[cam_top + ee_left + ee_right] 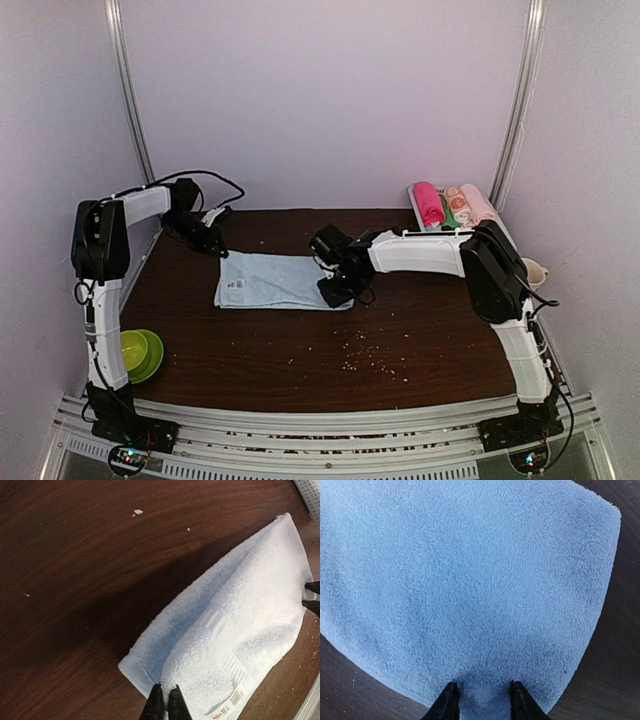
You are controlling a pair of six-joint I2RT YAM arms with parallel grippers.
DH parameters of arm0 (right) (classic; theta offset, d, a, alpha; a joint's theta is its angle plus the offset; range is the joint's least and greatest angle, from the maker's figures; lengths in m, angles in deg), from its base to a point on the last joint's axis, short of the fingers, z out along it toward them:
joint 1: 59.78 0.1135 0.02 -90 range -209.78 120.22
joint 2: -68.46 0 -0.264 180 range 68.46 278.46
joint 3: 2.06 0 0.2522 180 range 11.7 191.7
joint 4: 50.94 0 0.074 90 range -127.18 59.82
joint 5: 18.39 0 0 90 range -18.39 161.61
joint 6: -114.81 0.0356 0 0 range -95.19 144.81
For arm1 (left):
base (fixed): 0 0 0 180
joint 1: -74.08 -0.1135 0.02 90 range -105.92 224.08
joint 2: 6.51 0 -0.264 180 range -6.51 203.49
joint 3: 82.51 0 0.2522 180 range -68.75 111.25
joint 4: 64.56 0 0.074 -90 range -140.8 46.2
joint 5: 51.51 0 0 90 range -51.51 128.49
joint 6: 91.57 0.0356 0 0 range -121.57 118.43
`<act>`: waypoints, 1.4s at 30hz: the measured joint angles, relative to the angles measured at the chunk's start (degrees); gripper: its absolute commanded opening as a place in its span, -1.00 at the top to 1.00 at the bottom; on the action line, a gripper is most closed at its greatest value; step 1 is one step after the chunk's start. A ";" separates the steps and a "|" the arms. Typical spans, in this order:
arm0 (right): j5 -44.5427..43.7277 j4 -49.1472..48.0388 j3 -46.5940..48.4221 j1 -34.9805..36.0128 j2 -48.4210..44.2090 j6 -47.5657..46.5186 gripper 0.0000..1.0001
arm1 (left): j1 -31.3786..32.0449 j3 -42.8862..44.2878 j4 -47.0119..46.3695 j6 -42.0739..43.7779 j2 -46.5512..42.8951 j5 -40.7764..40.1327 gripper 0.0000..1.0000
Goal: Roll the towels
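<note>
1. Plain pale lilac walls (320, 100) close in the left, far and right sides.
2. Slim metal posts (130, 90) rise in both far corners.
3. A dark brown wooden table (250, 350) spans between the walls, softly lit.

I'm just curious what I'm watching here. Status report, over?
Left gripper pinched shut on corner of blue towel. Right gripper gripping opposite edge. Towel flat, not rolled. Only crumbs nearby.

A: Where are the towels?
B: The pale blue towel (275, 280) lies folded flat on the desk (300, 370), just toward ten o'clock of centre, with a white tag (237, 287) at its seven o'clock corner. The magenta towel (428, 203), rolled, rests at one o'clock.
</note>
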 measured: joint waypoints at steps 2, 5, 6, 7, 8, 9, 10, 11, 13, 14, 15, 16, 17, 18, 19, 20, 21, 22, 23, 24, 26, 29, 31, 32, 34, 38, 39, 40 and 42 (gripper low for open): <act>-0.46 0.83 0.57 0.09 0.20 -0.15 0.29 | 0.13 1.33 0.07 0.02 0.00 -1.27 0.98; -1.01 1.90 1.20 0.22 0.26 -0.42 0.28 | 0.50 3.02 0.35 0.09 0.02 -3.52 0.69; -1.20 2.10 1.27 0.24 0.26 -0.46 0.27 | 0.59 3.54 0.48 0.37 0.11 -4.15 0.62; -1.33 2.27 1.31 0.28 0.26 -0.50 0.26 | 0.72 4.15 0.61 0.50 0.31 -4.74 0.57; -1.46 2.47 1.31 0.28 0.26 -0.59 0.24 | 0.81 4.59 0.61 0.50 0.48 -5.22 0.45; -1.51 2.73 1.31 0.28 0.26 -0.63 0.21 | 0.87 5.09 0.70 0.50 0.74 -5.88 0.30; -1.51 2.97 1.31 0.28 0.28 -0.63 0.19 | 0.87 5.33 0.66 0.55 0.98 -6.45 0.15; -1.53 3.02 1.31 0.28 0.26 -0.66 0.16 | 0.87 5.42 0.70 0.90 1.11 -6.99 0.05; -1.51 3.04 1.29 0.28 0.26 -0.72 0.07 | 0.87 5.42 0.92 0.74 1.33 -8.59 -0.07; -1.51 3.02 1.22 0.28 0.26 -0.76 -0.02 | 0.87 5.42 1.11 0.81 1.38 -9.38 -0.16; -1.49 2.91 1.07 0.28 0.24 -0.81 -0.13 | 0.87 5.46 1.20 0.79 1.38 -10.21 -0.24; -1.46 2.47 0.52 0.28 0.02 -0.94 -0.24 | 0.87 5.57 1.31 0.87 1.38 -10.99 -0.29; -1.44 2.19 -0.11 0.28 -0.28 -0.74 -0.40 | 0.87 5.64 1.25 0.79 1.29 -11.72 -0.35; -1.38 1.44 -1.46 0.28 -0.98 -1.11 -0.56 | 0.87 5.62 1.11 0.70 1.14 -12.24 -0.40; -1.36 0.79 -2.93 0.28 -2.03 -1.29 -0.88 | 0.87 5.42 0.81 0.72 0.76 -12.74 -0.44; -1.20 0.31 -4.48 0.28 -3.30 -1.25 -0.99 | 0.92 4.96 0.46 0.85 0.15 -13.20 -0.48; -1.22 -0.24 -6.03 0.22 -4.85 -1.31 -0.99 | 1.01 4.35 0.24 0.98 -0.76 -13.51 -0.53; -1.20 -0.92 -7.45 0.15 -6.49 -1.29 -0.99 | 1.11 3.67 0.15 1.25 -1.88 -13.73 -0.59; -1.14 -1.46 -8.46 0.07 -7.96 -1.33 -0.99 | 1.25 2.51 -0.26 1.55 -3.41 -13.86 -0.69; -1.01 -2.01 -9.20 -0.09 -9.40 -1.33 -0.99 | 1.49 1.11 -0.68 1.97 -5.20 -13.97 -0.77; -0.07 -4.00 -10.08 -0.85 -12.22 -0.92 -0.99 | 2.34 -2.47 -1.88 3.04 -9.38 -14.05 -0.80; 3.58 -8.90 -10.91 -3.10 -15.10 0.59 -0.99 | 4.44 -8.09 -3.74 4.72 -15.37 -13.38 -0.52; 7.89 -13.03 -11.04 -5.35 -15.56 2.16 -0.99 | 5.86 -10.75 -4.55 6.05 -17.81 -11.93 -0.30; 9.68 -14.36 -10.97 -5.97 -15.34 2.95 -0.99 | 6.45 -11.58 -4.85 6.71 -18.27 -11.13 -0.15; 14.10 -17.09 -10.01 -7.63 -14.01 4.98 -0.99 | 7.52 -12.79 -5.07 7.93 -18.32 -8.92 0.08; 22.56 -22.97 -4.26 -9.51 -7.15 10.86 -0.99 | 8.22 -12.92 -4.04 9.92 -15.39 -4.46 0.35; 24.20 -24.26 -2.89 -9.77 -5.16 12.44 -0.99 | 8.26 -12.70 -3.82 9.99 -13.97 -3.61 0.36; 25.68 -25.44 -1.66 -10.08 -3.41 14.16 -0.99 | 8.26 -12.55 -3.80 9.97 -12.92 -3.23 0.37; 28.52 -27.91 0.79 -10.49 0.35 17.88 -0.99 | 8.24 -11.93 -3.26 9.88 -9.90 -3.06 0.37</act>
